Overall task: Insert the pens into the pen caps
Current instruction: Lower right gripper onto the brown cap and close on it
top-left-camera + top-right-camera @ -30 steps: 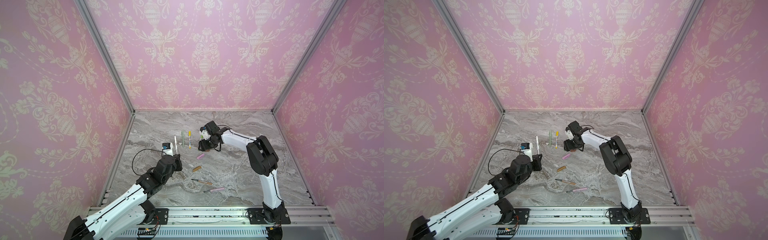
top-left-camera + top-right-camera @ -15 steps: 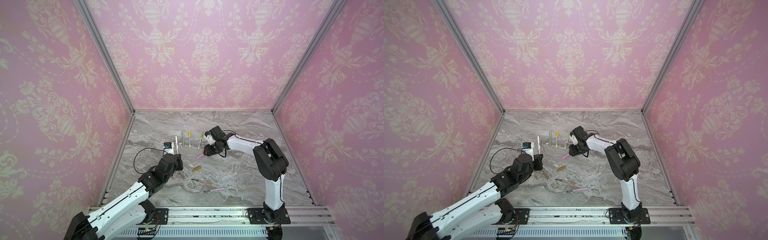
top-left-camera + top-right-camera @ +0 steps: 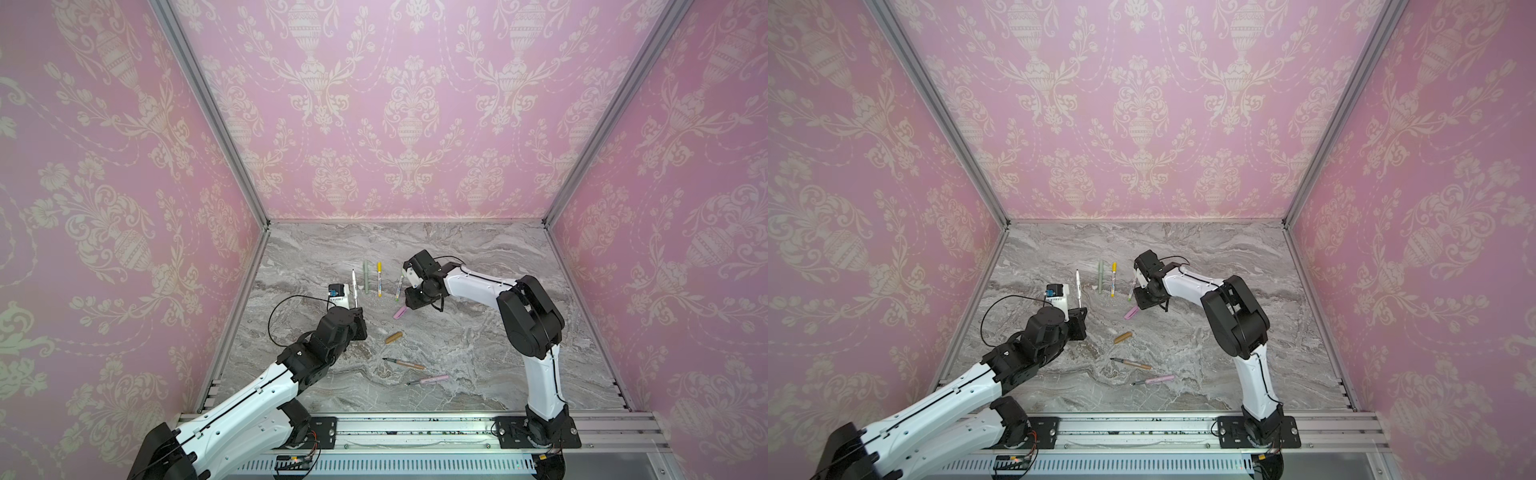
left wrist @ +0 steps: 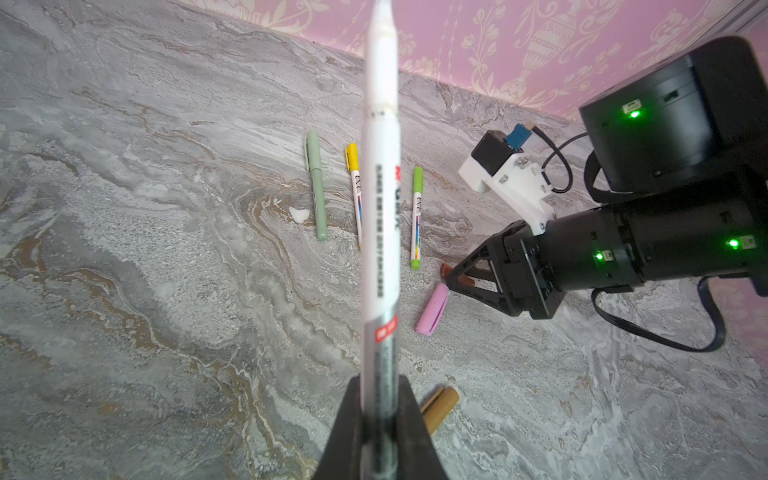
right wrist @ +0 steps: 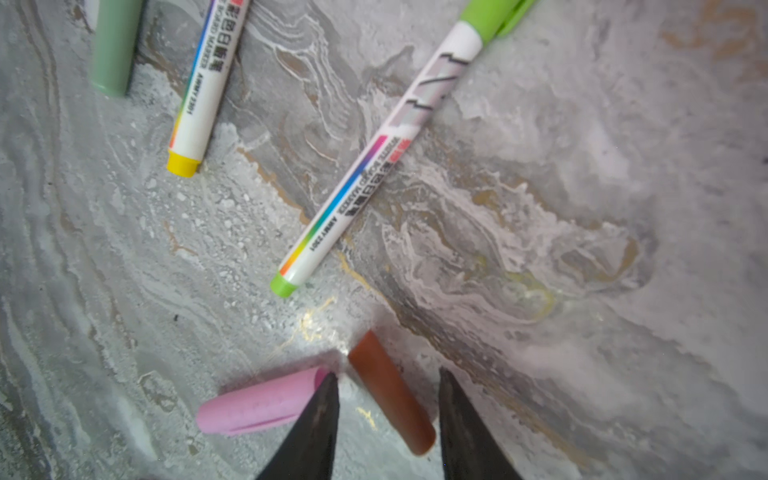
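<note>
I find the left end effector [image 4: 380, 382] pinching the white pen [image 4: 380, 187] upright, uncapped. Sage-green pen [image 4: 316, 187], yellow-capped pen [image 4: 355, 195] and lime-capped pen [image 4: 417, 216] lie finished on the worktop [image 3: 478, 257]. The right end effector [image 5: 386, 372], part-spread, straddles the dark brown cap [image 5: 390, 395]. The tan pen [image 3: 405, 364] and pink pen [image 3: 430, 379] remain uncapped.

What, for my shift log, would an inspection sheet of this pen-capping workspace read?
Surface: grey marbled table.
Job's things: capped sage pen, yellow-capped pen, lime-capped pen at back; tan pen, pink pen uncapped in front; pink cap, tan cap loose.
Clutter: nothing seen.
Grippers: left gripper shut on white pen; right gripper open, fingers straddle brown cap.
Cables: black cable loops off each wrist.
Surroundings: pink patterned walls.
</note>
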You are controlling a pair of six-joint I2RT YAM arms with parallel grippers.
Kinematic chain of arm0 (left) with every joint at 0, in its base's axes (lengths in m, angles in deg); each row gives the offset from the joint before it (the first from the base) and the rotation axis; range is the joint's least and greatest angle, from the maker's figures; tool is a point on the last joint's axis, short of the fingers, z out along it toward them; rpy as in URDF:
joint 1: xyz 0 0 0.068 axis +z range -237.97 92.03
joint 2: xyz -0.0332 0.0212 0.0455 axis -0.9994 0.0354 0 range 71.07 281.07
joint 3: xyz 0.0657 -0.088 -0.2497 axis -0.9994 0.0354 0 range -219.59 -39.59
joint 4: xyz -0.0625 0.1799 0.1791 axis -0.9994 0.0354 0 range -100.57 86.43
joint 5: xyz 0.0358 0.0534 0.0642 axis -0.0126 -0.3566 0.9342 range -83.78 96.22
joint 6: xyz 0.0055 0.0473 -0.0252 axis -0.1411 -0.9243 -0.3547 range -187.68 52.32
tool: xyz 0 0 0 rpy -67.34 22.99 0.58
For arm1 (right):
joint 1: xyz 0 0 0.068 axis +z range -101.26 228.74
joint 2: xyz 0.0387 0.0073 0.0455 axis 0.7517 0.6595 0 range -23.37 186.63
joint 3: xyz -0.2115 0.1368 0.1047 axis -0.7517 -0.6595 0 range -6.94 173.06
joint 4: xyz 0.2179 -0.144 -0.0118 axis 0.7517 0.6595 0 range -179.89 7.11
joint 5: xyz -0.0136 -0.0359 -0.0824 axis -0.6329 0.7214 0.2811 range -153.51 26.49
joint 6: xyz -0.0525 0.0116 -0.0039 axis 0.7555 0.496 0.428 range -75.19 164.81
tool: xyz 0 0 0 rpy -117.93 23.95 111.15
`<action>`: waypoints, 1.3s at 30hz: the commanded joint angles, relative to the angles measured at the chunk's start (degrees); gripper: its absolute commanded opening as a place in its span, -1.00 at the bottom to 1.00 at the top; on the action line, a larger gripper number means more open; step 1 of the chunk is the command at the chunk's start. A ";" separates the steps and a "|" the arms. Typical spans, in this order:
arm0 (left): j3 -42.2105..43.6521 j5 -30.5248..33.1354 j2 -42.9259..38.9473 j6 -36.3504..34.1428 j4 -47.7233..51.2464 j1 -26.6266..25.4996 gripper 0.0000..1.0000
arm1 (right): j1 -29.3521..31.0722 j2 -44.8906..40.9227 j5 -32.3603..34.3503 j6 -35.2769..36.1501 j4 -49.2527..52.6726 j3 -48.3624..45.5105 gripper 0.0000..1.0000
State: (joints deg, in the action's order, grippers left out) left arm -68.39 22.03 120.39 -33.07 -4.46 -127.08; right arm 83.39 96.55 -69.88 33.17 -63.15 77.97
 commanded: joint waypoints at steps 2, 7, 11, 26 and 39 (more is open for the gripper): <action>-0.46 0.66 -1.40 1.12 0.55 0.51 -1.00 | 1.58 5.17 4.52 2.44 5.55 0.77 -0.29; -0.33 0.93 -1.17 0.82 0.22 0.49 -1.00 | 1.96 5.60 4.89 2.45 5.69 0.55 -0.51; -0.46 0.75 -0.50 0.70 -0.30 0.53 -1.00 | 2.08 5.13 4.66 2.45 6.04 0.36 -0.68; -0.62 -1.05 0.34 0.47 -0.91 0.50 -1.00 | 2.10 -8.27 0.45 -4.14 0.63 -7.94 -0.86; -1.83 -21.99 11.45 -2.45 -12.55 0.42 -1.00 | -3.39 -32.38 -12.28 -24.72 -17.73 -20.45 -0.98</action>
State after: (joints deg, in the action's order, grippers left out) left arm -68.48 8.04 130.14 -34.01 -12.20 -127.08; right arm 81.01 65.88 -76.77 16.73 -74.93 60.87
